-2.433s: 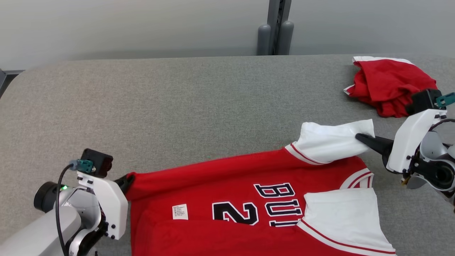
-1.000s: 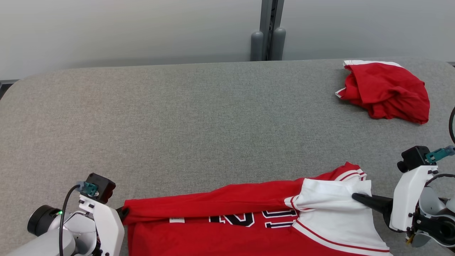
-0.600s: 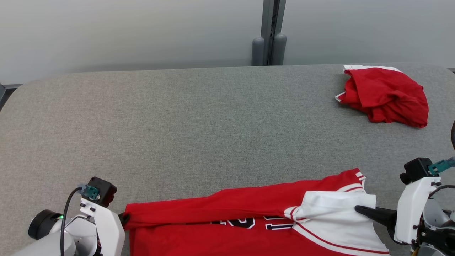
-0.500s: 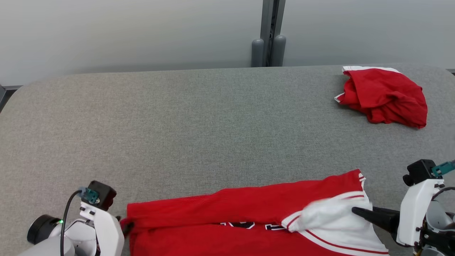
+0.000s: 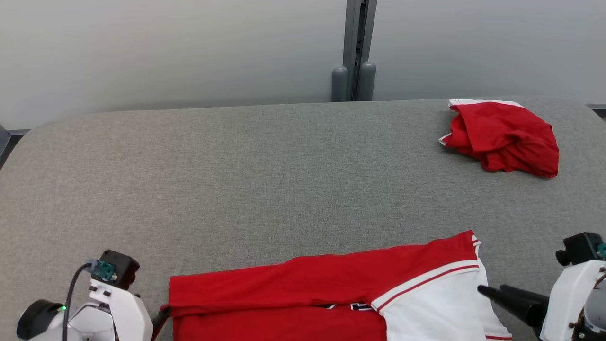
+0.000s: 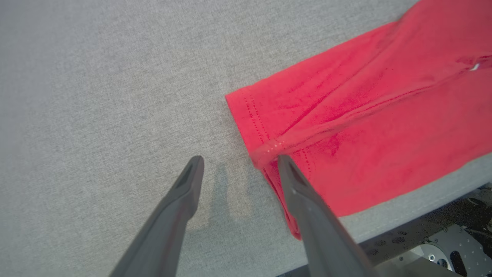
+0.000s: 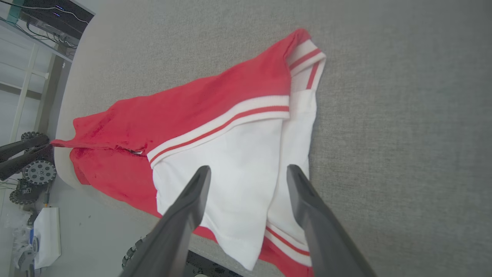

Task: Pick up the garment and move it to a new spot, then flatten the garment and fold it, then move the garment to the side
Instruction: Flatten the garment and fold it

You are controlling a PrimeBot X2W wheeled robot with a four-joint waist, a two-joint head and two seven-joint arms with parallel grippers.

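Red jersey (image 5: 326, 284): folded lengthwise and lying flat along the near edge of the grey padded table (image 5: 236, 189), between the two grippers. The body is red. A white sleeve (image 5: 435, 312) is folded over its right end and bordered by a red-and-white striped band (image 7: 230, 115).

Left gripper (image 6: 240, 159): fingers spread wide, holding nothing. One fingertip is over bare table. The other is at the jersey's left corner, by the doubled hem (image 6: 265, 148); contact cannot be told.

Right gripper (image 7: 249, 168): fingers spread wide and empty, poised over the white sleeve, which lies slack beneath them.

What each view adds:
- Left wrist view: rows of stitch holes run along the hem, and the upper layer of the fold lies over the lower one. A strip of bare table shows past the jersey's near edge, with a perforated metal base (image 6: 442, 246) below the table lip.
- Right wrist view: the sleeve's tip appears to reach past the jersey's near edge. The left arm's dark fingers sit at the jersey's far corner. On the floor below are small wheels (image 7: 38, 171), with shelving (image 7: 34, 42) beyond.
- Head view: a second red garment (image 5: 504, 142) with a white edge lies crumpled in a heap at the table's far right, well apart from the jersey. A grey post (image 5: 354, 71) stands against the wall behind the table.

Writing: a sliver of black-and-white lettering (image 5: 352, 307) peeks from under the fold, too little to read.
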